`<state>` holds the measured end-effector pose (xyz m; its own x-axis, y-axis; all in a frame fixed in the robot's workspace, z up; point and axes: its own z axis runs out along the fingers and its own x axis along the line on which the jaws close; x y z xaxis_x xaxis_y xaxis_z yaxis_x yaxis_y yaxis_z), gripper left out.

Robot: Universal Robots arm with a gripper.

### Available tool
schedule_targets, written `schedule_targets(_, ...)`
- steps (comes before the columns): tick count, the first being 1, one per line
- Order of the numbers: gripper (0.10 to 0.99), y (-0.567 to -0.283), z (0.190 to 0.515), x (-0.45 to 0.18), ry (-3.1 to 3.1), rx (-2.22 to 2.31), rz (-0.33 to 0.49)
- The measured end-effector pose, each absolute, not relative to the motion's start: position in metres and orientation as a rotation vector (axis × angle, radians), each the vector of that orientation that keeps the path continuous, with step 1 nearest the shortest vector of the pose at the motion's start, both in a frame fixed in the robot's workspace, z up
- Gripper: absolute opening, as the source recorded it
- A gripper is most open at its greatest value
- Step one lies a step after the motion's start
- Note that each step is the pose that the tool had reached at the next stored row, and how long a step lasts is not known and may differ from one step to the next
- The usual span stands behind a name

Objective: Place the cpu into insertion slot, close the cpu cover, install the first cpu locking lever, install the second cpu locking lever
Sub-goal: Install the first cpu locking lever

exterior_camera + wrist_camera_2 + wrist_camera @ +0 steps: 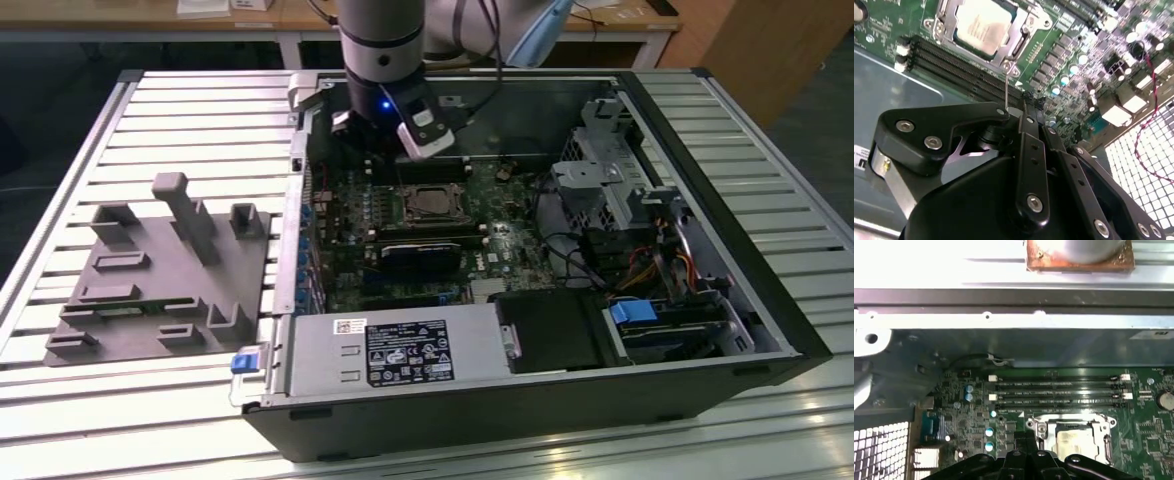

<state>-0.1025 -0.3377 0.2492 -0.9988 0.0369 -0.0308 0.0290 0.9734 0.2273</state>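
The cpu [981,22] [1071,440], with its dull silver top, lies in the insertion slot [430,203] on the green motherboard. The silvery cpu cover [1021,37] [1101,422] lies flat around it, framing the chip. A thin metal locking lever [1005,85] rises from the socket's corner up to my black finger linkage. My gripper [398,150] [1026,107] [1021,457] hovers just beyond the socket's far edge, over the memory slots, with its fingers shut together and nothing visible between them.
Black memory slots [954,62] [1054,392] run beside the socket. The open case holds a labelled power supply [400,350], a black block [420,262], a drive cage [614,180] and cables [641,270]. A grey fixture [160,270] stands on the slatted table at the exterior view's left.
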Motion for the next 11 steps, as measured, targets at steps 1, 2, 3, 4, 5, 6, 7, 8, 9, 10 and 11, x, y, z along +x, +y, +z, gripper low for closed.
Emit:
schedule_targets(1, 0.102, -0.3377, 0.2492, -0.1031, 3.085, 0.052, 0.364)
schedule_targets(2, 0.102, -0.3377, 0.2491, -0.1038, 3.084, 0.052, 0.373)
schedule_targets(3, 0.102, -0.3377, 0.2492, -0.1045, 3.083, 0.052, 0.382)
schedule_targets(4, 0.102, -0.3378, 0.2491, -0.1052, 3.082, 0.052, 0.393)
schedule_targets(5, 0.102, -0.3377, 0.2492, -0.1058, 3.081, 0.052, 0.403)
schedule_targets(6, 0.102, -0.3377, 0.2492, -0.1062, 3.080, 0.053, 0.412)
schedule_targets(7, 0.102, -0.3377, 0.2491, -0.1065, 3.079, 0.053, 0.419)
schedule_targets(8, 0.102, -0.3377, 0.2491, -0.1069, 3.077, 0.053, 0.430)
schedule_targets(9, 0.102, -0.3377, 0.2491, -0.1073, 3.075, 0.053, 0.443)
schedule_targets(10, 0.102, -0.3377, 0.2491, -0.1077, 3.074, 0.054, 0.456)
schedule_targets(11, 0.102, -0.3377, 0.2491, -0.1080, 3.072, 0.054, 0.467)
